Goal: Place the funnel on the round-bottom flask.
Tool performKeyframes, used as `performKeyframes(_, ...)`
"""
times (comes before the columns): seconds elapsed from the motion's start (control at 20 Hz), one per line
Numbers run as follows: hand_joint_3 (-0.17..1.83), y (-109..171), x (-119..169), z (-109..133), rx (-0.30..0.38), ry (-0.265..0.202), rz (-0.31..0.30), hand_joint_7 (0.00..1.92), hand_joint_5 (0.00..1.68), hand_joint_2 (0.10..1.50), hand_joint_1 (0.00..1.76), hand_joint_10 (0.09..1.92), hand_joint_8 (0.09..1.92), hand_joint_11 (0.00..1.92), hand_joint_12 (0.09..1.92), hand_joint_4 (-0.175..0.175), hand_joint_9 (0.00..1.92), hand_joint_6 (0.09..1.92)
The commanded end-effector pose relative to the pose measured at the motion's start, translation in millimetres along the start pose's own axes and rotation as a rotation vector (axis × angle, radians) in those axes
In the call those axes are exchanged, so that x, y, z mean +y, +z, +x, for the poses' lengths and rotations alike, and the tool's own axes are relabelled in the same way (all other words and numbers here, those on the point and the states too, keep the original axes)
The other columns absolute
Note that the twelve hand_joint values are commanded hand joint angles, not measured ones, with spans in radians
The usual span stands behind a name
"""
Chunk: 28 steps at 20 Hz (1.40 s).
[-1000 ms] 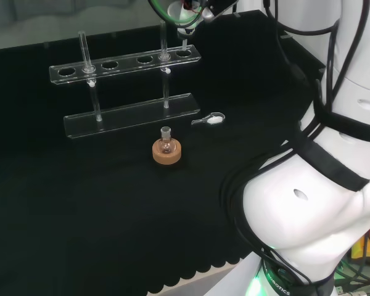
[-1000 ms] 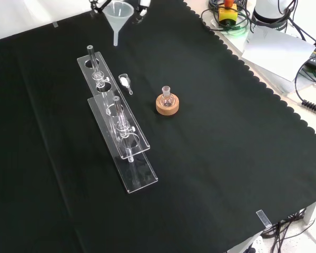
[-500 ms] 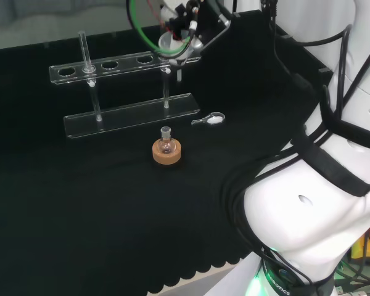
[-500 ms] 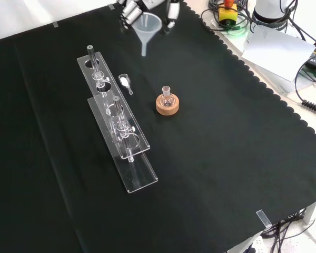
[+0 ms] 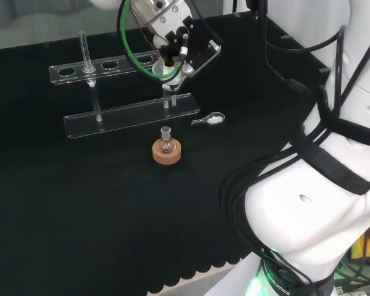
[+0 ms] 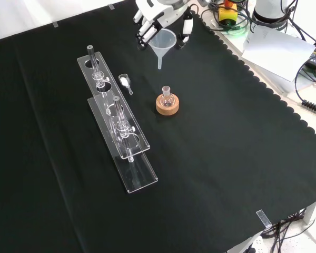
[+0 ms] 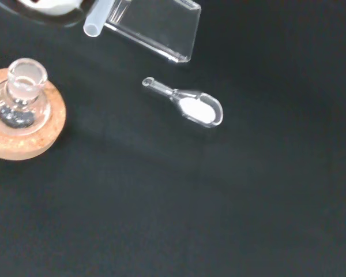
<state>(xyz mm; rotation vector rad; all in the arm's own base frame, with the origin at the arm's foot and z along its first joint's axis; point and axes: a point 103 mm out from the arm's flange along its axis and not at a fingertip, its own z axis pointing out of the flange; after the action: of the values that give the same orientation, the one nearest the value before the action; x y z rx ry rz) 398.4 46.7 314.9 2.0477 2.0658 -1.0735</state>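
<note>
Two clear tubes stand in the clear rack [image 6: 118, 124] at the left of your front view, on the counter [image 6: 226, 158] under its black cloth. Just right of the rack's far end you see a small clear scoop [image 6: 126, 82] lying flat, with white powder in its bowl. Move your eye right again and you reach the round-bottom flask [image 6: 167, 98], upright in its cork ring [image 6: 167, 105]; its neck is open and bare. In your wrist view a little dark matter lies in the flask's belly, and the scoop lies apart from the cork ring.

Above the flask in the front view, and a little left of it, you find the funnel [image 6: 161, 44] carried in the air, cone up and stem pointing down, the stem's tip well short of the flask's neck. Your hand [image 6: 166, 13] has its fingers closed on the funnel's rim from both sides. In your head view the funnel [image 5: 167, 71] hangs before the rack's right end, above the flask [image 5: 166, 142] and clear of it.
</note>
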Motion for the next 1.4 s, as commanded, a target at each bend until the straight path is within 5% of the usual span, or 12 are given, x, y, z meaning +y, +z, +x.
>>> performKeyframes(0.05, 0.7, 18.7, 5.9, 13.6, 0.018, -0.021, 0.025, 0.69, 0.71, 0.73, 0.92, 0.48, 0.68, 0.65, 1.25, 0.028, 1.01, 0.78)
performKeyframes(1.4, 0.71, 30.5, 20.9, 39.8, 0.009, -0.059, 0.048, 0.69, 0.71, 0.73, 0.92, 0.47, 0.68, 0.66, 1.24, 0.027, 1.01, 0.79)
